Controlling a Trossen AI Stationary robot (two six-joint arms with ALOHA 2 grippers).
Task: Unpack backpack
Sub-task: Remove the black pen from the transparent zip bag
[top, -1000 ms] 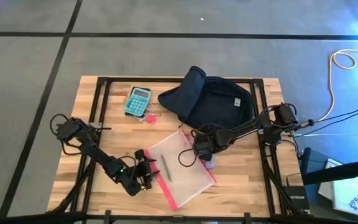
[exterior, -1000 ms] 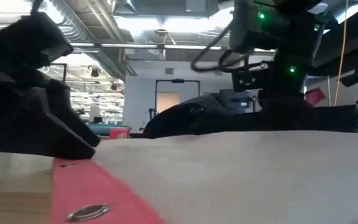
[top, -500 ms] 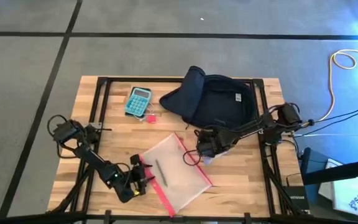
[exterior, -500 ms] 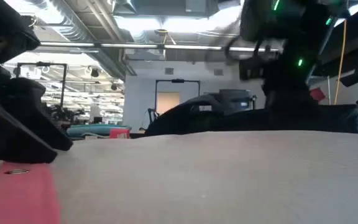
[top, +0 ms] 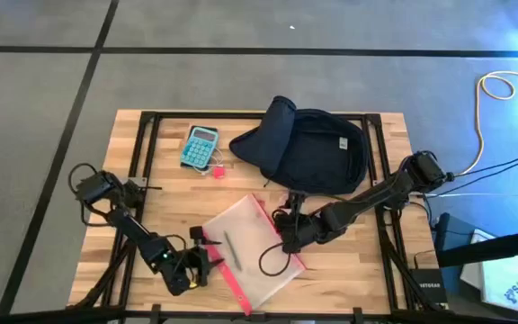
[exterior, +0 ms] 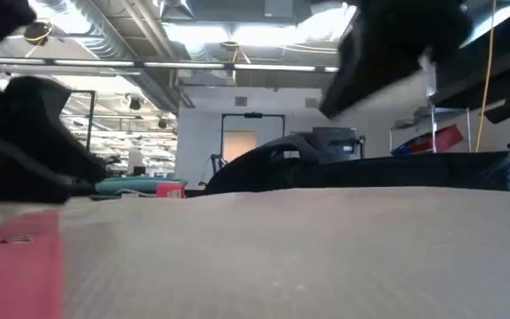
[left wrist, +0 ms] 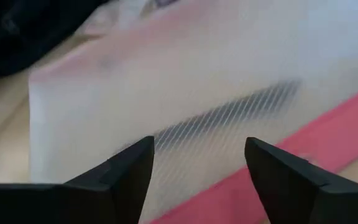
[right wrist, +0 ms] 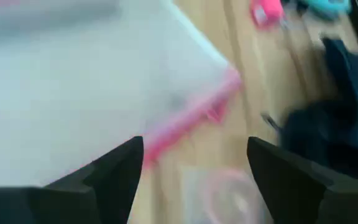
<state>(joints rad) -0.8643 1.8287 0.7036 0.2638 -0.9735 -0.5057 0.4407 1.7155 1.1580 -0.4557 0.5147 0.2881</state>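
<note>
Flanking the pouch [top: 248, 247]: our left tool [top: 196, 264] and right tool [top: 292, 236], both spread, empty. Backpack [top: 308, 148] lies beyond the right tool. We advise pinching the red edge squarely, lifting slowly.

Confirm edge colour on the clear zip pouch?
Red, running along the edge of the pouch; it shows best in the high view.

Grey carpet floor [top: 241, 81] around the wooden counter [top: 349, 270], crossed by dark tape lines [top: 268, 51]. Yellow cable [top: 493, 85] coiled on the floor at right. Beyond: open ceiling with ducts [exterior: 104, 35], bright strip lights [exterior: 237, 34], white back wall with a doorway [exterior: 237, 142].
</note>
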